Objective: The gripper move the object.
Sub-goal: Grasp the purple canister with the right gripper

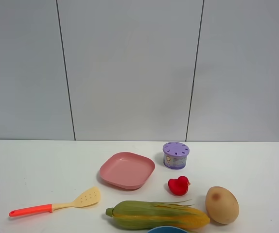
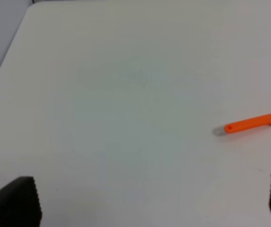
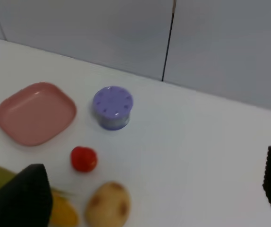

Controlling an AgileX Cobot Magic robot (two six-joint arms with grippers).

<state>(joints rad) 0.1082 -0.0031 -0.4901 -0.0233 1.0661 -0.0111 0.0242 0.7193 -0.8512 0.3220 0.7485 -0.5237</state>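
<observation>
The object is a small round canister (image 1: 176, 155) with a lilac holed lid and a purple label. It stands upright on the white table, right of the pink plate (image 1: 127, 170). It also shows in the right wrist view (image 3: 112, 107), well ahead of my right gripper (image 3: 149, 194), which is open and empty with its fingertips (image 3: 22, 198) far apart. My left gripper (image 2: 145, 201) is open and empty over bare table. Neither gripper shows in the exterior high view.
A red rubber duck (image 1: 179, 185) sits just in front of the canister. A potato (image 1: 221, 205), a corn cob (image 1: 156, 215) and a blue bowl rim (image 1: 167, 229) lie at the front. A spatula with an orange handle (image 1: 57, 206) lies front left; it also shows in the left wrist view (image 2: 249, 124).
</observation>
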